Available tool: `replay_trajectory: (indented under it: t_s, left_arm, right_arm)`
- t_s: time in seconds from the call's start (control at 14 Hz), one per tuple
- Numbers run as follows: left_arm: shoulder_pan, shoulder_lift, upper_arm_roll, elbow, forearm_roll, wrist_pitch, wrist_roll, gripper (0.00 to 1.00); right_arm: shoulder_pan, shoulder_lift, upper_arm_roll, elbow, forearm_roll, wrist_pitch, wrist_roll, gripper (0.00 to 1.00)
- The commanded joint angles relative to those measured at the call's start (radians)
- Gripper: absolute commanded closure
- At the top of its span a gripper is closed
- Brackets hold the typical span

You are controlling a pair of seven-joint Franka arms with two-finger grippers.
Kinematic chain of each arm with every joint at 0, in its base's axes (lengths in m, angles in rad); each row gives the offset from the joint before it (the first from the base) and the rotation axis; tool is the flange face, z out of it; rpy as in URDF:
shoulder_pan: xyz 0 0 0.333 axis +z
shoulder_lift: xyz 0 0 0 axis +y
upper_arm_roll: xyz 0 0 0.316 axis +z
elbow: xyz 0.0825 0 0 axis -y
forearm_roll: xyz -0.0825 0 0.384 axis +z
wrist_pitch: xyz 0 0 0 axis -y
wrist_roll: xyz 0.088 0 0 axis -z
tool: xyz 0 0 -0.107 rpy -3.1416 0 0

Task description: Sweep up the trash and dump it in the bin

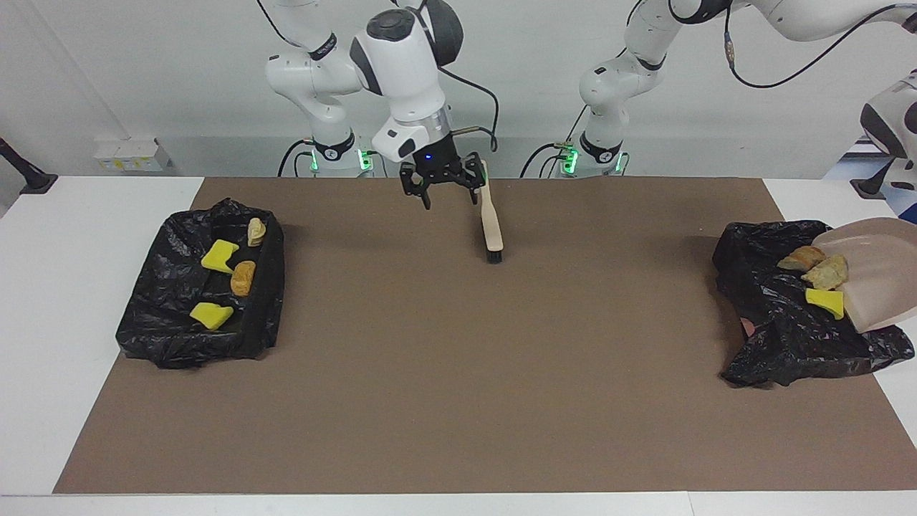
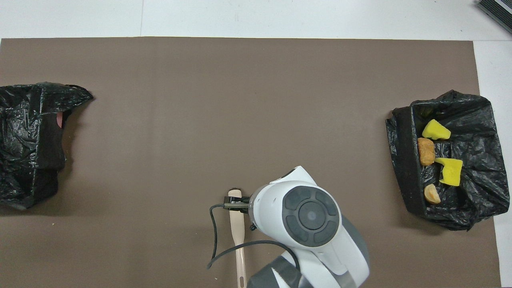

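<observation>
A beige dustpan (image 1: 885,269) is tipped steeply over the black-bagged bin (image 1: 788,322) at the left arm's end of the table. Two tan chunks (image 1: 802,258) and a yellow wedge (image 1: 824,301) of trash sit at its low lip, over the bag. The pan's handle and my left gripper are out of view. My right gripper (image 1: 448,195) hangs open and holds nothing, well above the mat beside the handle of the brush (image 1: 491,226). The brush (image 2: 238,230) lies flat on the mat near the robots.
A second black-bagged bin (image 1: 143,315) at the right arm's end holds several trash pieces: yellow wedges (image 2: 435,130) and tan chunks (image 2: 426,151). A brown mat (image 1: 458,373) covers the table's middle. The right arm's wrist (image 2: 308,216) hides part of the mat from above.
</observation>
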Motion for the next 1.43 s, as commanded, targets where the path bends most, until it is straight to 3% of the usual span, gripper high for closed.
replay_trajectory:
  t_s: [0.0,0.36,0.79,1.0,1.36]
  left_arm:
    - [-0.06,-0.086,0.013,-0.079,0.102,-0.055,-0.084,1.0]
    - [-0.073,-0.156,0.013,-0.065,0.136,-0.072,-0.031,1.0]
    - [-0.089,-0.196,-0.006,-0.078,0.11,-0.1,-0.028,1.0]
    - [-0.154,-0.195,-0.006,-0.078,-0.1,-0.207,-0.043,1.0]
    - [-0.235,-0.196,-0.009,-0.078,-0.325,-0.346,-0.159,1.0]
  right_arm:
    - [0.024,-0.001,-0.094,0.082,0.0,-0.1,-0.075,0.0]
    - [0.015,0.014,-0.22,0.255,-0.204,-0.358,-0.131,0.0]
    - [0.018,0.035,-0.367,0.369,-0.206,-0.555,-0.209,0.0]
    - [0.002,0.02,-0.373,0.355,-0.196,-0.556,-0.292,0.0]
    - [-0.001,0.002,-0.384,0.314,-0.195,-0.527,-0.299,0.0]
